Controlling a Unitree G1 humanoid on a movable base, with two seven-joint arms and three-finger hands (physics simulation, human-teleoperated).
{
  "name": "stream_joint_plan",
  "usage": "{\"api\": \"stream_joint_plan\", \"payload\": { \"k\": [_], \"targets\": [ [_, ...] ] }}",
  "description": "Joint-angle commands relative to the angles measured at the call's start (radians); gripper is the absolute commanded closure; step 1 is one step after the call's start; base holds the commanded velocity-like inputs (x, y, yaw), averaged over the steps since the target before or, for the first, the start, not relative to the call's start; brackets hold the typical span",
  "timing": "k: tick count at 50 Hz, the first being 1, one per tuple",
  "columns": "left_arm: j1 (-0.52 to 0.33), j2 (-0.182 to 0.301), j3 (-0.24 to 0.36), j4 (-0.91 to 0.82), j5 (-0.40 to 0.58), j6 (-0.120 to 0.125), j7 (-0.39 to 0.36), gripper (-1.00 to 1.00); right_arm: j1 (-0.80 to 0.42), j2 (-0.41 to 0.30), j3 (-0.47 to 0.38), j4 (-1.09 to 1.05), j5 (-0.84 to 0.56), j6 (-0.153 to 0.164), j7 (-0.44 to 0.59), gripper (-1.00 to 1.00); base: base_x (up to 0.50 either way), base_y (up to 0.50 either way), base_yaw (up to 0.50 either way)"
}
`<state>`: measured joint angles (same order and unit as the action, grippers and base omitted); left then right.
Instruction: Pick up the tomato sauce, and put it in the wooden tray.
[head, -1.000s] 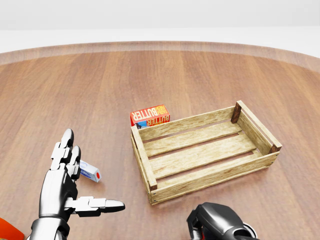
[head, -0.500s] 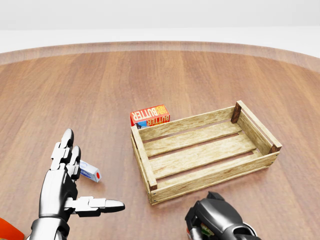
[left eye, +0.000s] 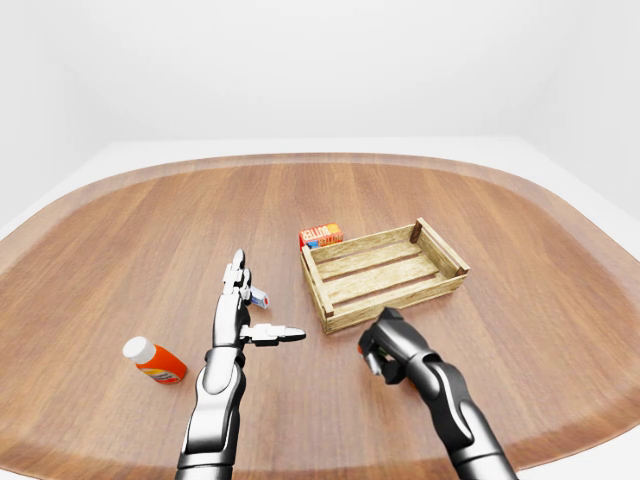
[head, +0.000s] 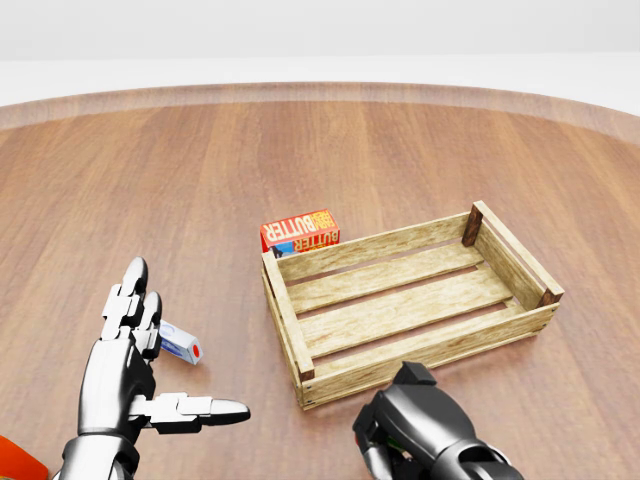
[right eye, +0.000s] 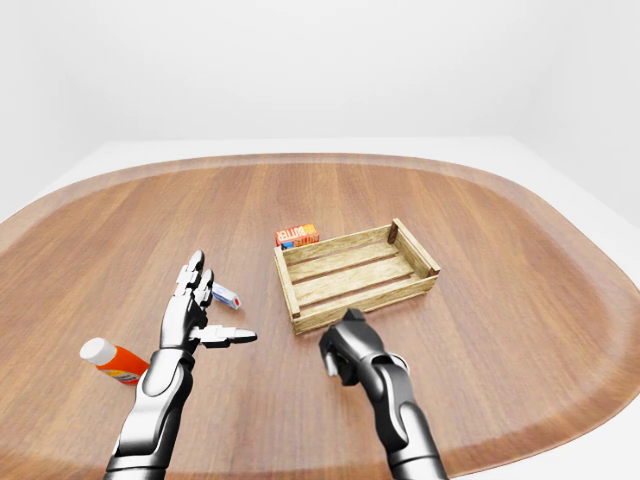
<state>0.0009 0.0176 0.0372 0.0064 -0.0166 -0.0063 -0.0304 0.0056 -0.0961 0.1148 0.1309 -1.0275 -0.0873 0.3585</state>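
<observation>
Leftmost, an orange bottle (left eye: 155, 361) with a white cap is seen lying on its side on the round wooden table (left eye: 130, 230), near the table's lower-left edge. Beside it, the left hand (head: 130, 370) is held above the table with fingers spread and nothing grasped; a small white tube (head: 181, 344) lies just past its fingertips. Bare tabletop separates this hand from the wooden tray (head: 405, 303), against whose upper-left corner a butter box (head: 299, 231) rests. Below the tray's near rail, the right hand (head: 420, 430) is clenched around a small object, presumably the tomato sauce, mostly hidden.
</observation>
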Motion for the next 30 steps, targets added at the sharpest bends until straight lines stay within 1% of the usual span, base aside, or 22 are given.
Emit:
{"api": "stream_joint_plan", "payload": {
  "k": [1, 15, 23, 30],
  "targets": [
    [0.000, 0.000, 0.000, -0.001, 0.001, 0.001, 0.000, -1.00, 0.013, 0.014, 0.015, -0.100, -0.015, 0.003, 0.035, 1.00, 0.00, 0.00, 0.00],
    [0.000, 0.000, 0.000, -0.001, 0.000, 0.001, 0.000, -1.00, 0.032, 0.026, 0.033, -0.227, -0.033, 0.029, 0.091, 1.00, 0.00, 0.00, 0.00],
    [0.000, 0.000, 0.000, -0.001, 0.000, 0.001, 0.000, -1.00, 0.035, 0.028, 0.028, -0.305, -0.036, 0.044, 0.126, 1.00, 0.00, 0.00, 0.00],
    [0.000, 0.000, 0.000, -0.001, 0.001, 0.001, 0.000, -1.00, 0.012, 0.026, -0.010, -0.406, -0.025, 0.080, 0.176, 1.00, 0.00, 0.00, 0.00]
  ]
}}
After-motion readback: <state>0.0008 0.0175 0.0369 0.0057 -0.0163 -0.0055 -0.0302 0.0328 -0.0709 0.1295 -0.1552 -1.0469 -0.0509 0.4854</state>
